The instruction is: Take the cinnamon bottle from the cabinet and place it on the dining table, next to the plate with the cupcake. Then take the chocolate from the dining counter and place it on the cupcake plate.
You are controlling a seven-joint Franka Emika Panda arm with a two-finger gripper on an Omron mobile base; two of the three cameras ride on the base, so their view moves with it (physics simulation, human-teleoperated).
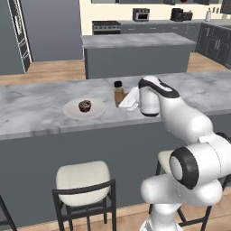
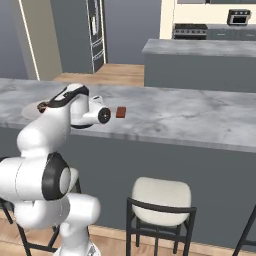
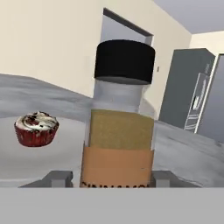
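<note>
**Inspector:** Location of the task item?

**Assistant:** The small clear cinnamon bottle (image 1: 119,93), orange-brown contents and black cap, stands upright on the long white-grey marble dining table (image 1: 36,108). It is just beside the round off-white plate (image 1: 72,111), on the plate's right in the left base view, and apart from its rim. The small dark-brown cupcake (image 1: 85,106) sits on that plate.

**Inspector:** And the pincer?

**Assistant:** The white arm's two-finger gripper (image 3: 111,178) is low at the table, with the bottle between its fingers. In the hand view one dark fingertip (image 3: 59,178) shows on each side of the bottle's base. Whether the pads press the glass or stand just clear of it, I cannot tell.

**Inspector:** The other item?

**Assistant:** The small reddish-brown blocky chocolate (image 2: 120,112) lies on the same marble top, near the arm's wrist on the side away from the plate, in the right base view.

**Inspector:** Surroundings?

**Assistant:** A cream-cushioned dark-framed stool (image 1: 83,185) stands below the table's near side. A shorter dark grey island (image 1: 135,52) stands beyond.
</note>
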